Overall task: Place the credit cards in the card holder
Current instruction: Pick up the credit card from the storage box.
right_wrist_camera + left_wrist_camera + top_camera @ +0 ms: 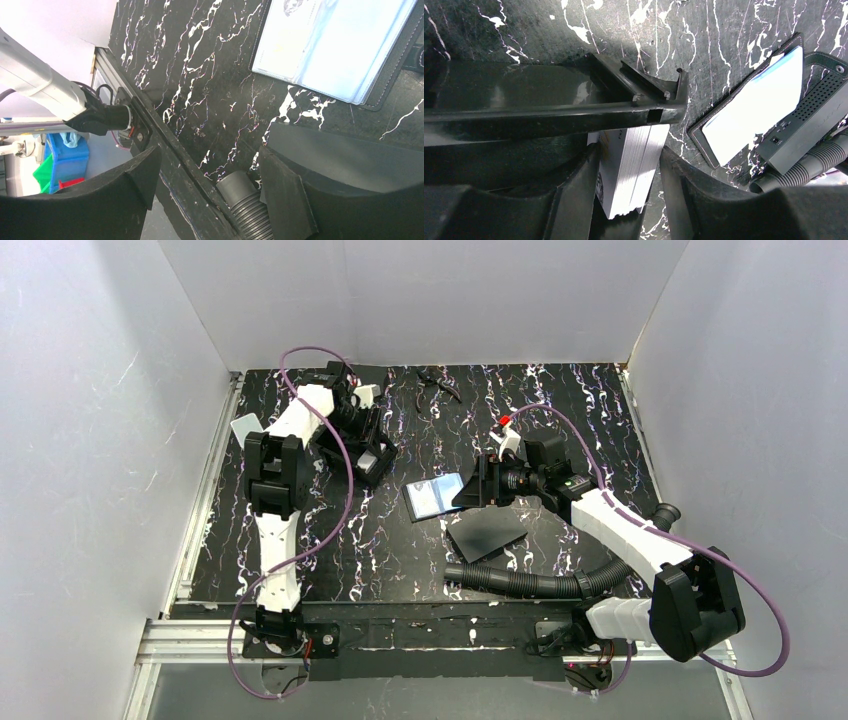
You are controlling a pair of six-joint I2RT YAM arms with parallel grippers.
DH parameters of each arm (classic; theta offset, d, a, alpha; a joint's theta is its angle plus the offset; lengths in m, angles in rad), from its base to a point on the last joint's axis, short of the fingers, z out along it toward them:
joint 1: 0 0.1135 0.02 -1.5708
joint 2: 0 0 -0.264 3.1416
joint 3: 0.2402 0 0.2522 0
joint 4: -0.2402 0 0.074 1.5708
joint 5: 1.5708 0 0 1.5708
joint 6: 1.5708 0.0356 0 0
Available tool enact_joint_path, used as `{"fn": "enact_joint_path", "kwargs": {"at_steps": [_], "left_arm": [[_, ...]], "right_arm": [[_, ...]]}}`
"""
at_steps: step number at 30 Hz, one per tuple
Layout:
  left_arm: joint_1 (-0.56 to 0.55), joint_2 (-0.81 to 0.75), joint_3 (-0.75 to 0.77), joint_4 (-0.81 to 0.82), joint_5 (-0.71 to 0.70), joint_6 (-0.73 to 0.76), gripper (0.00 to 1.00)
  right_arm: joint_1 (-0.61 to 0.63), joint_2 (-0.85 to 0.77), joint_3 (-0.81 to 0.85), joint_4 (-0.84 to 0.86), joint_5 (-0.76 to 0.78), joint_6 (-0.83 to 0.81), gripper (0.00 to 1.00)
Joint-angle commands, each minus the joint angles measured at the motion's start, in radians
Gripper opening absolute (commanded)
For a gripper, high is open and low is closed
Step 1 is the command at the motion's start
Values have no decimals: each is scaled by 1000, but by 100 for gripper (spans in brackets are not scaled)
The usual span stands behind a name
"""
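Note:
A stack of credit cards, white edges showing, stands tilted between my left gripper's fingers. The left gripper is part open around that stack at a black glossy tray at the back left. The card holder lies open mid-table with a pale-blue face showing. My right gripper is open and empty, just right of the holder. A single pale card lies at the table's left edge.
A matte black sheet lies under the right gripper. A black corrugated hose runs along the near edge. Small black pliers-like item lies at the back. White walls enclose the table.

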Motion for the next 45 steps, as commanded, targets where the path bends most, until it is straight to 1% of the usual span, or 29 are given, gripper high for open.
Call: {"fn": "enact_joint_path", "kwargs": {"at_steps": [1,3,7,12,22,35,45], "left_arm": [[-4,-96,4,-25,29,1,43],[-5,-98,5,-26,30,0,42],[-5,-106,7,-28,49,0,46],[-4,-113,3,-31,54,2,47],[-5,-110,2,-31,66,-4,37],[-5,-113,1,-32,63,-5,29],[-4,-117,13,-47,51,-2,25]], "right_arm": [[2,-26,-4,33,-6,-3,80],[3,-25,-4,33,-6,-3,80],[2,-26,-3,34,-4,-3,80],[3,-24,-4,38,-7,1,80],[2,-27,-6,36,-6,1,80],[2,-27,-6,36,-7,1,80],[2,-27,-6,36,-9,0,80]]}}
